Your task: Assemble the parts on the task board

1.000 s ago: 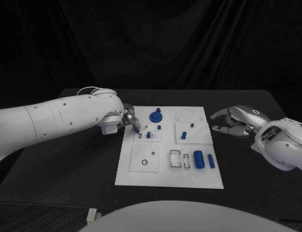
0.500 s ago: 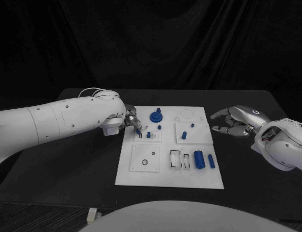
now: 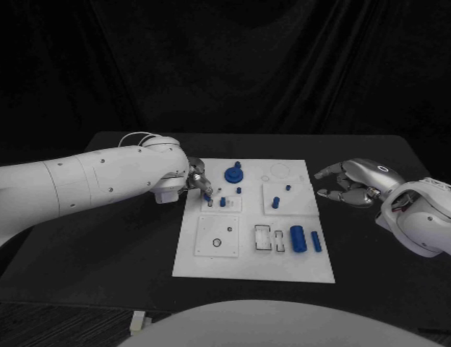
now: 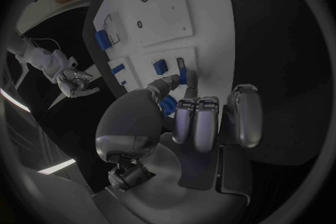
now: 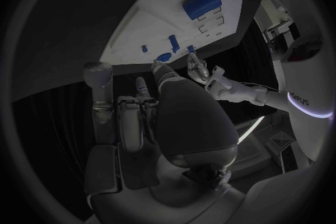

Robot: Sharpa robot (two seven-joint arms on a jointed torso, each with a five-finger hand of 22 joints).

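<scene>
The white task board (image 3: 241, 253) lies mid-table. My left hand (image 3: 195, 181) hovers over its far-left block and pinches a small blue peg (image 3: 206, 194) between thumb and a finger, just above the board; the left wrist view shows the peg (image 4: 183, 75) at the fingertips (image 4: 190, 93) beside another blue peg (image 4: 160, 67) standing in the board (image 4: 164, 11). My right hand (image 3: 346, 183) floats off the board's right edge, fingers apart, holding nothing. The right wrist view shows that hand (image 5: 164, 103) facing the board (image 5: 150, 31).
A blue knobbed disc (image 3: 232, 173) stands at the board's back. Small pegs (image 3: 274, 202) stand in the middle blocks. A thick blue cylinder (image 3: 298, 238) and a thinner one (image 3: 315, 241) lie at the front right. Black table (image 3: 100, 246) surrounds the board.
My left hand has barely moved, with the peg still pinched. The right hand has barely moved.
</scene>
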